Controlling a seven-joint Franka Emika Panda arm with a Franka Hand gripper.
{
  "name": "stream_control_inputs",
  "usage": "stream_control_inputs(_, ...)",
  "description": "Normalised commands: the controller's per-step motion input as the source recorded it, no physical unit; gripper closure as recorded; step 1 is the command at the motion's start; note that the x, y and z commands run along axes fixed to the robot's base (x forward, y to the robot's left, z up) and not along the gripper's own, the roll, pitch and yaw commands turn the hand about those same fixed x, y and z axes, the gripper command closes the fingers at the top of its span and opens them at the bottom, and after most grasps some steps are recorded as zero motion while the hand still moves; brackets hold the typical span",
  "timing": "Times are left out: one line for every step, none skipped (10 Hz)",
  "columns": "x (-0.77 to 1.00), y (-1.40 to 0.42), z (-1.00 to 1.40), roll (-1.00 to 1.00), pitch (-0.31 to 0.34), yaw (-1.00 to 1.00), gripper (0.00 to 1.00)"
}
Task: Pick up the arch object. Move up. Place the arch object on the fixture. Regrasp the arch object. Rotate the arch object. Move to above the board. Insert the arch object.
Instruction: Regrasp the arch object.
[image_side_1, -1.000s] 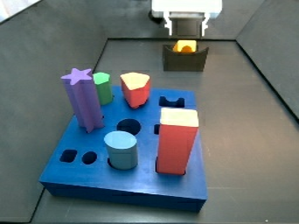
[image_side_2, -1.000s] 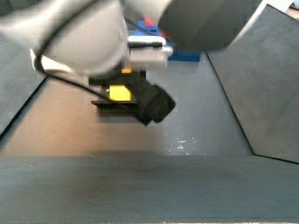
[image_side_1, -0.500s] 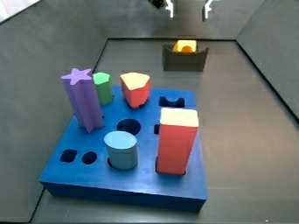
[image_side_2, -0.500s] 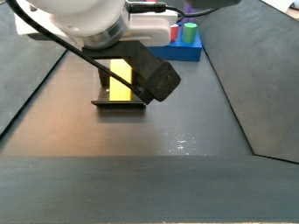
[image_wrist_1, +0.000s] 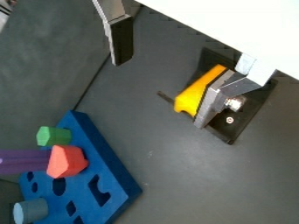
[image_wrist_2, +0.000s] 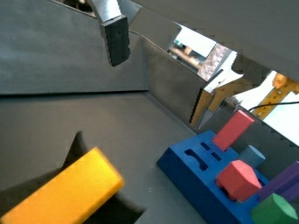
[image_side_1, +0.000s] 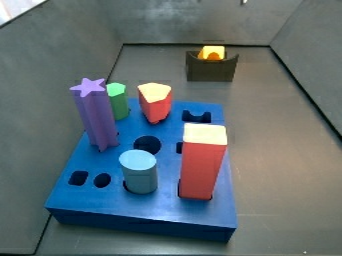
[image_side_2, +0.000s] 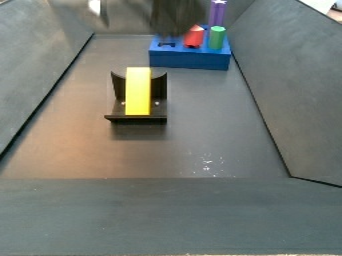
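Observation:
The arch object (image_side_1: 211, 52), yellow on top with orange sides, lies in the notch of the dark fixture (image_side_1: 211, 68) at the far end of the floor. In a side view its yellow face (image_side_2: 138, 90) runs lengthwise across the fixture (image_side_2: 136, 116). My gripper (image_wrist_1: 163, 87) is open, well above the arch object (image_wrist_1: 197, 93) and apart from it, with nothing between the fingers (image_wrist_2: 114, 40). The blue board (image_side_1: 94, 200) with its pegs lies nearer in that view. In both side views the gripper is almost out of frame at the top.
On the board stand a purple star post (image_side_1: 94, 112), a green peg (image_side_1: 118, 100), a red pentagon peg (image_side_1: 155, 102), a big red block (image_side_1: 203, 160) and a blue cylinder (image_side_1: 139, 170). Sloped dark walls (image_side_1: 301, 90) hem in the floor.
The gripper has risen, still open, and almost left both side views. The arch object stays in the fixture.

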Motion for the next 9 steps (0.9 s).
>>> stream_control_inputs(-0.07,-0.55,0.19,1.0,0.034,0.02,0.0)
stream_control_inputs(-0.04,-0.37,0.04,1.0,0.031,0.02,0.0)
stream_control_inputs(-0.03,-0.11,0.04,1.0,0.029,0.02,0.0)
stream_control_inputs(-0.04,-0.03,0.05,1.0,0.029,0.02,0.0)
stream_control_inputs(-0.04,-0.03,0.02,1.0,0.023,0.02,0.0)
stream_control_inputs(-0.04,-0.04,0.01,1.0,0.018,0.02,0.0)
stream_control_inputs(-0.05,-0.03,0.02,1.0,0.011,0.02,0.0)
stream_control_inputs(-0.05,-0.03,0.02,1.0,0.006,0.02,0.0)
stream_control_inputs(-0.04,-0.03,0.0,1.0,-0.002,0.02,0.0)
